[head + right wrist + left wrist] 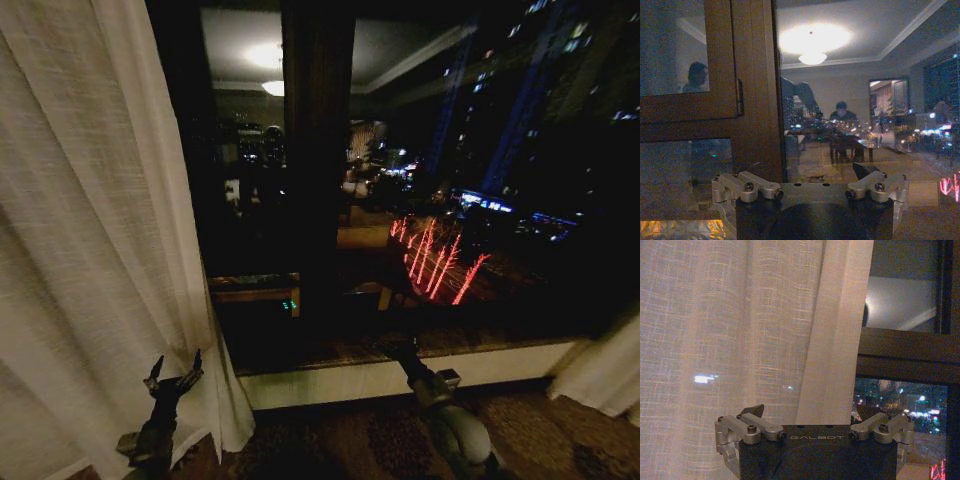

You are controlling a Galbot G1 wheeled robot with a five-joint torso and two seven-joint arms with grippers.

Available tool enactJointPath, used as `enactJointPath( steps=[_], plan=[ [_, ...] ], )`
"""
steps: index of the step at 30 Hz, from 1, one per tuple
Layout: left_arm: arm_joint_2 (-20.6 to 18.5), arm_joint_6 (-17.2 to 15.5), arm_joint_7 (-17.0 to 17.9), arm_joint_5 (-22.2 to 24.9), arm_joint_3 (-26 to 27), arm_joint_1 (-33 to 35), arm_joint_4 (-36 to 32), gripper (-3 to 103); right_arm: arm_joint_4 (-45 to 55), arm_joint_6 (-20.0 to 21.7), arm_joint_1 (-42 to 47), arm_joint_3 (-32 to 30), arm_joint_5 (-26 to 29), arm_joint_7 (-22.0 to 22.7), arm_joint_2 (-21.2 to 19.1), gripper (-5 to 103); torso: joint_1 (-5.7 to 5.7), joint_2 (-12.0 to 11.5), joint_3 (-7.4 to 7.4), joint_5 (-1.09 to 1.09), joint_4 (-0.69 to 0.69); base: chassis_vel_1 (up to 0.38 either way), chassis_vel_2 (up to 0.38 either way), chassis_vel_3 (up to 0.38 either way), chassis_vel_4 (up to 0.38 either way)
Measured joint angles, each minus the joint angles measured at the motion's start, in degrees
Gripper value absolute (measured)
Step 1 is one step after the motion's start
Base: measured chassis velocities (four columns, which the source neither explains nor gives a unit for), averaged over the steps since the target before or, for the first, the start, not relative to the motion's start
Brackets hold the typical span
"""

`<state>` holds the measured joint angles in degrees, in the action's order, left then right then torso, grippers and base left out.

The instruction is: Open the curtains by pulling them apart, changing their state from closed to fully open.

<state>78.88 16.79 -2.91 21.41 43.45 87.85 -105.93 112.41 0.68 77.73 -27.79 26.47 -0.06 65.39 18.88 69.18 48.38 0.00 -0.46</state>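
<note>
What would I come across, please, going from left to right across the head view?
Left curtain panel → left gripper in front of its lower edge, jaws open → dark window post → right gripper by the white sill → right curtain panel bunched at the far right.

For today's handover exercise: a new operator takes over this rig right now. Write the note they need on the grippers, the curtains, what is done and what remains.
Left gripper: open, low beside the left curtain panel, its edge fold just ahead of the fingers in the left wrist view, nothing gripped.
Right gripper: open, empty, facing the window frame.
Right curtain panel: gathered at the far right edge.
Done: panels pulled apart, window glass exposed.
Left: the left panel probably needs drawing farther aside to count as fully open.
</note>
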Motion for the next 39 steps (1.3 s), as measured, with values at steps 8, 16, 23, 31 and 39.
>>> enactJointPath(
  steps=[8,16,23,31,39],
  plan=[
    [0.0,0.0,0.0,0.0,0.0,0.0,0.0,100,0.0,0.0,0.0,0.0,0.0,0.0,0.0,100,0.0,0.0,0.0,0.0,0.0,0.0,0.0,0.0,0.0],
    [0.0,0.0,0.0,0.0,0.0,0.0,0.0,100,0.0,0.0,0.0,0.0,0.0,0.0,0.0,100,0.0,0.0,0.0,0.0,0.0,0.0,0.0,0.0,0.0],
    [0.0,0.0,0.0,0.0,0.0,0.0,0.0,100,0.0,0.0,0.0,0.0,0.0,0.0,0.0,100,0.0,0.0,0.0,0.0,0.0,0.0,0.0,0.0,0.0],
    [-1.4,-8.4,3.9,-1.9,-6.1,-2.6,-3.2,100,0.0,0.0,0.0,0.0,0.0,0.0,0.0,100,0.0,0.0,0.0,0.0,-0.01,0.0,0.0,0.0,0.0],
    [-3.4,-20.0,9.5,-4.5,-14.4,-6.2,-7.7,100,0.0,0.0,0.0,0.0,0.0,0.0,0.0,100,0.0,0.0,0.0,-0.01,-0.01,0.0,0.0,0.0,0.0]
  ],
)
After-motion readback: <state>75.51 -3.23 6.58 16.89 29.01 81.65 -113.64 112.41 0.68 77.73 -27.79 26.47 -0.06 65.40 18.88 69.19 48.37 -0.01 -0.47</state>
